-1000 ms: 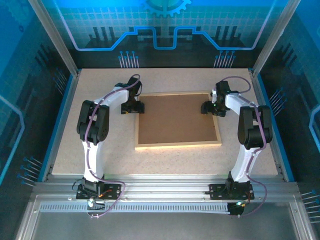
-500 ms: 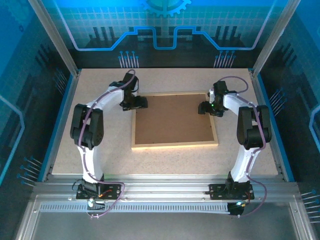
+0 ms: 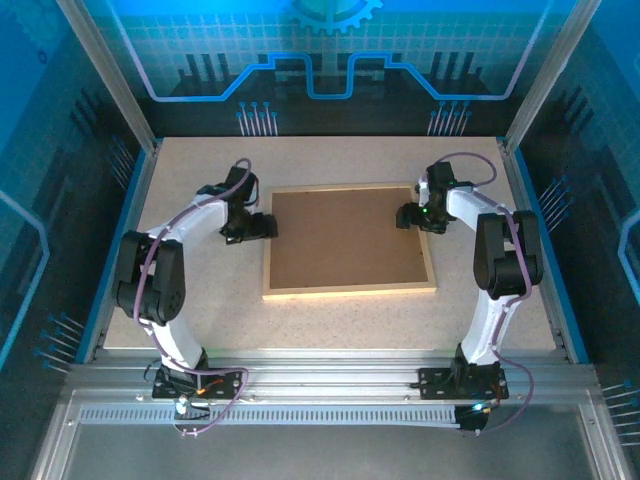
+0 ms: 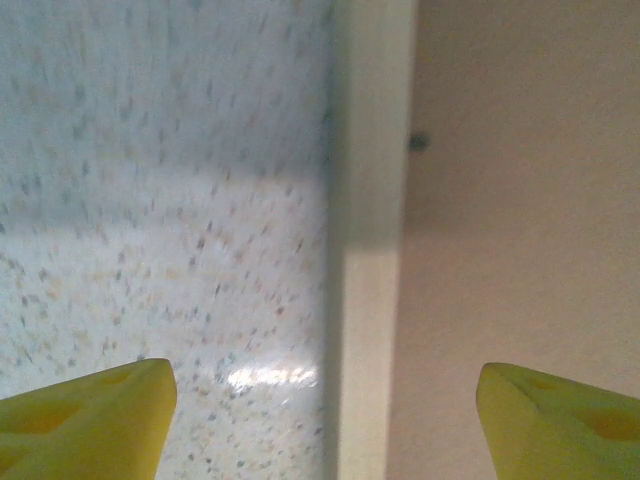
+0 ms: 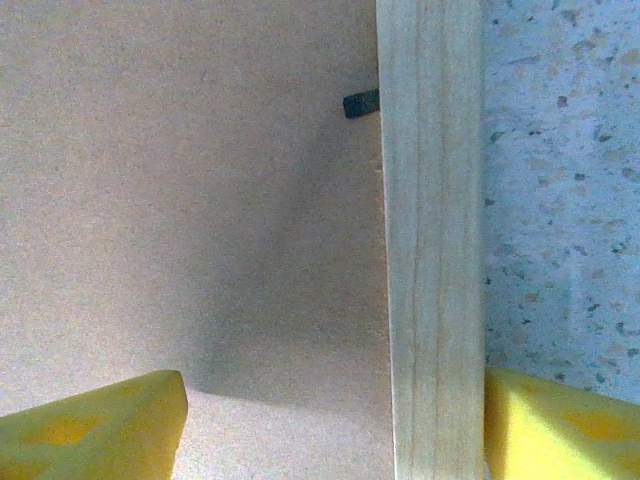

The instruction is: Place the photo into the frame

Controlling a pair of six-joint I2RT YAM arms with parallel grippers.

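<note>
The frame (image 3: 350, 289) lies flat mid-table, its light wooden rails around a brown backing board (image 3: 345, 238) that faces up. The photo is hidden. My left gripper (image 3: 262, 227) stands open over the frame's left rail (image 4: 375, 300), one yellow finger (image 4: 90, 420) above the table and the other above the board (image 4: 520, 250). My right gripper (image 3: 410, 216) is open astride the right rail (image 5: 430, 250), with its outer finger (image 5: 560, 425) against the rail's outside edge and the inner one over the board (image 5: 200, 200).
A small dark retaining tab (image 5: 362, 103) sticks out from the right rail onto the board. The speckled tabletop (image 3: 200, 300) is bounded by blue side walls (image 3: 118, 240) and an aluminium rail (image 3: 330, 380) at the near edge.
My left arm has swung outward, carrying its gripper from the frame's far-left corner down the left rail. The frame slid slightly left. The right gripper has barely moved.
</note>
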